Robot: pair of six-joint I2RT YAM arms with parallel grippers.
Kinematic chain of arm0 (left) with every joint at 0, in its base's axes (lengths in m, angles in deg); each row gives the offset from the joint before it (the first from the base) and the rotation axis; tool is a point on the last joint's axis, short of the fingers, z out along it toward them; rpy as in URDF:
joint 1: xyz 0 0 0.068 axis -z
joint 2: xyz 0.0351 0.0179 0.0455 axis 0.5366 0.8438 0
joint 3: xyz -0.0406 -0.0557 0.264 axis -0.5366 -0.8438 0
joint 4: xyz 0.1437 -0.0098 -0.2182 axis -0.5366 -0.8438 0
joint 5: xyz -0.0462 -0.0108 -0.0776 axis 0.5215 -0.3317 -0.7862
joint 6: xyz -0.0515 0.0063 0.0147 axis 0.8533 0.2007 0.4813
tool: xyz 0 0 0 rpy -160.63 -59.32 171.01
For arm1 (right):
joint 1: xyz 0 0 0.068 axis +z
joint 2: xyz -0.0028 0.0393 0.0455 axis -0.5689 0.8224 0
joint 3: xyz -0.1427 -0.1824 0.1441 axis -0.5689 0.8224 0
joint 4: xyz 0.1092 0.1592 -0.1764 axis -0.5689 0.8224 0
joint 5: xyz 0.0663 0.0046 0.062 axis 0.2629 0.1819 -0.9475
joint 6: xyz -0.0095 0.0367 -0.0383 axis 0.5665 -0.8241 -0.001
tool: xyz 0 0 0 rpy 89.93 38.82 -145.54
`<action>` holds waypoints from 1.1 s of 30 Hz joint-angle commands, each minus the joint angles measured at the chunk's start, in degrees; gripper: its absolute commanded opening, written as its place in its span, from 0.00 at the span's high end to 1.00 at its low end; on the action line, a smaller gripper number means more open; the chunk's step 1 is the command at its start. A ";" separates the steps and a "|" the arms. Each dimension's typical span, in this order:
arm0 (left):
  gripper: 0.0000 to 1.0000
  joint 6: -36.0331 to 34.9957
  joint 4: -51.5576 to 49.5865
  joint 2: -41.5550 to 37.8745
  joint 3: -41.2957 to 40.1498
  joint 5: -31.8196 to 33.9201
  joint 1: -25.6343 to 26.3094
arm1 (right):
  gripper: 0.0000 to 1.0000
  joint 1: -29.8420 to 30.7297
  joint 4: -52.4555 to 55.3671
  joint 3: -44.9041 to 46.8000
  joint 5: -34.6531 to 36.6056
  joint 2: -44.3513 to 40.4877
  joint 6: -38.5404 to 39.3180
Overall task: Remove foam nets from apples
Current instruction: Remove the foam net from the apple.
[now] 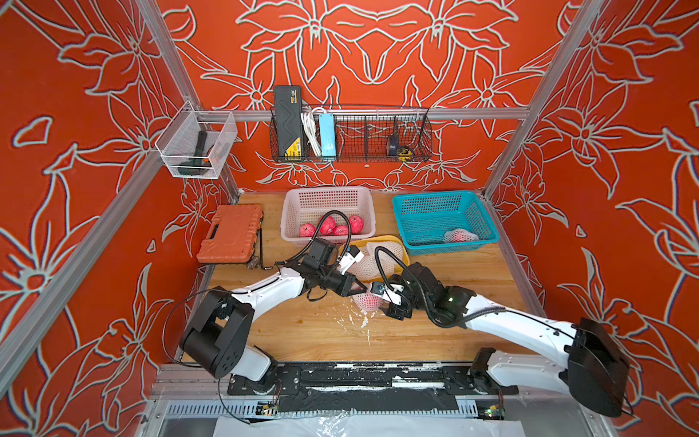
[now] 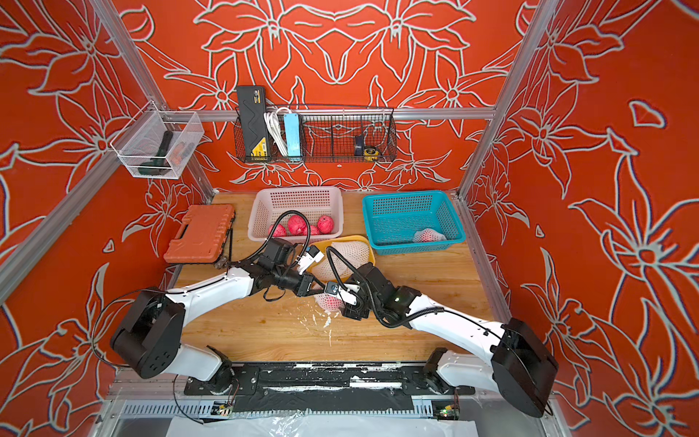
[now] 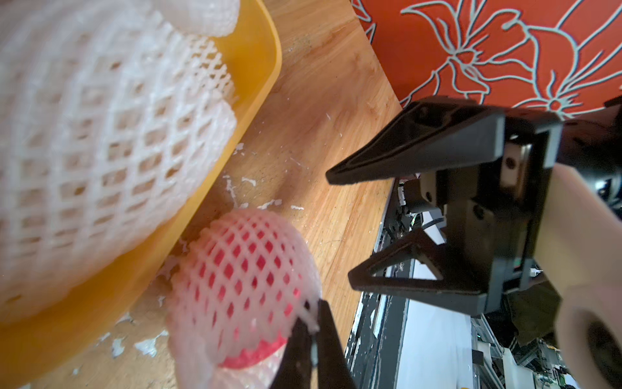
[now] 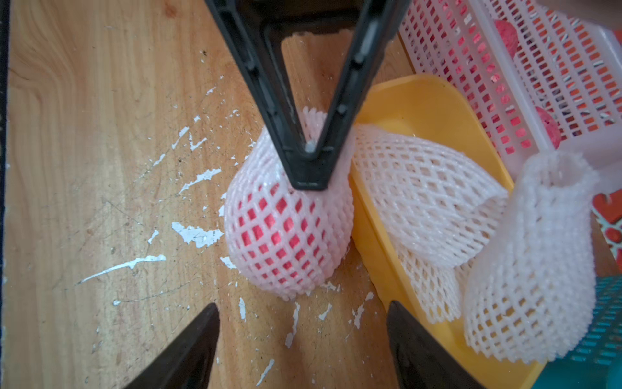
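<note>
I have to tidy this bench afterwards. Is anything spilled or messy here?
No spill that I can see, but white marks dot the wooden table around the apple in its foam net, beside the yellow tray. They look like scratches and chips in the tabletop.

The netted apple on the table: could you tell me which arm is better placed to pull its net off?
Probably left: the left gripper is shut on the gathered end of the white foam mesh net, while the right gripper hangs open.

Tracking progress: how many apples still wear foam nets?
2. One apple on the table, net pinched by the left tool; another apple in the blue basket. More may be hidden.
</note>
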 commanded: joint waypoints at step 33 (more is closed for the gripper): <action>0.93 2.04 -1.36 2.47 4.43 5.99 6.16 | 0.67 -3.64 -17.90 4.61 -11.98 7.16 -4.41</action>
